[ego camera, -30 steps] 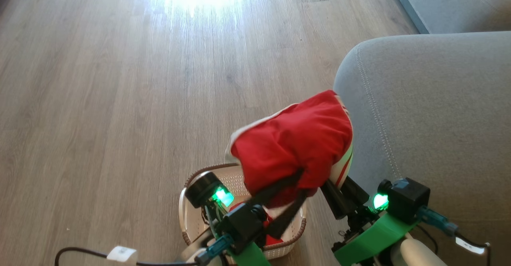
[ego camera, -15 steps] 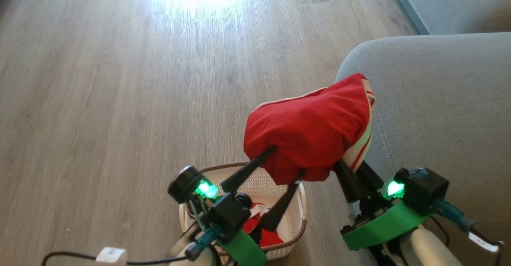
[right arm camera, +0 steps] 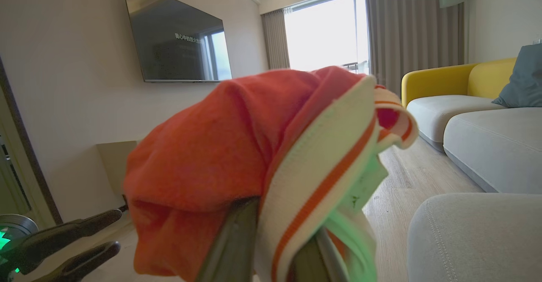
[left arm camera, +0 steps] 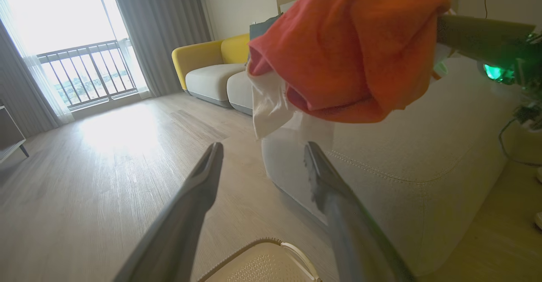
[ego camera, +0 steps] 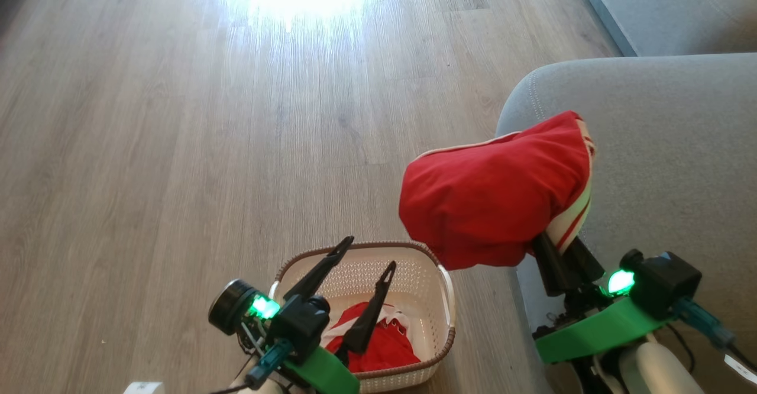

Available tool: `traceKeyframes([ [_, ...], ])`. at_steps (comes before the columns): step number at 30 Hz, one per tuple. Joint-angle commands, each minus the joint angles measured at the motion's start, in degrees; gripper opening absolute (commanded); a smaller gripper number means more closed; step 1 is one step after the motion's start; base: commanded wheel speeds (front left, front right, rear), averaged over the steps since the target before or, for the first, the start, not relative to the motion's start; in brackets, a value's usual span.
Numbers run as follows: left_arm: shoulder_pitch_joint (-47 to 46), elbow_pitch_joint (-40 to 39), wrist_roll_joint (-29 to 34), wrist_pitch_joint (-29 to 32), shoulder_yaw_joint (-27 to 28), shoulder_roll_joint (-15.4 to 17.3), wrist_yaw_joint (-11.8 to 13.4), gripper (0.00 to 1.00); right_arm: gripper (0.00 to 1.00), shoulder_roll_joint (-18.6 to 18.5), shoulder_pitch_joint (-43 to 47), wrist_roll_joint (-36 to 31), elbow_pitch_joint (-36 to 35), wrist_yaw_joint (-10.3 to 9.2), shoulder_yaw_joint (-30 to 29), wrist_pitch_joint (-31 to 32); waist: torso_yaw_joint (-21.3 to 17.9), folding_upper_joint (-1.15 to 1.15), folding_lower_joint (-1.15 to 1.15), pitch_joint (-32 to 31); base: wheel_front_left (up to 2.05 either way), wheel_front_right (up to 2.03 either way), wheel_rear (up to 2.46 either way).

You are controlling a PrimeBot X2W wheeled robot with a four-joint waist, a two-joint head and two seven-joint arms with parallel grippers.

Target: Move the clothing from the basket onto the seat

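Transfer is underway: we are clamping one red garment in the right gripper, at the nine-o'clock edge of the seat. The left gripper is hovering open and empty over the basket, where the second garment is lying. We are advising travel toward three o'clock until the cloth is hanging fully over the cushion before releasing.

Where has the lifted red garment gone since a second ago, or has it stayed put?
Yes, it moved. The garment has swung right, away from above the basket and over the corner of the seat.
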Motion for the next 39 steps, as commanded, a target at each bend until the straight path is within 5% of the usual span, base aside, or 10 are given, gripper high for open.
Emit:
traceKeyframes([
  [1, -2.05, -1.46, -0.12, 0.12, 2.48, -0.32, 0.3, 1.0, 0.0, 0.2, -1.45, -0.47, -2.11, 0.41, 0.29, -0.6, 0.04, 0.0, 0.0, -0.06, 0.0, 0.0, 0.0],
  [23, 1.7, 8.57, 0.29, 0.12, 3.41, -1.36, -2.84, 1.0, 0.0, 3.34, 3.99, -2.73, 5.17, 0.41, -13.37, -0.6, -0.19, 0.0, 0.0, -0.52, 0.0, 0.0, 0.0],
  [39, 2.13, 11.77, 0.64, 0.12, 4.53, -2.15, -3.21, 1.0, 0.0, 4.57, 4.14, -2.63, 8.34, 0.41, -14.74, -0.6, -0.72, 0.0, 0.0, 0.28, 0.0, 0.0, 0.0],
])
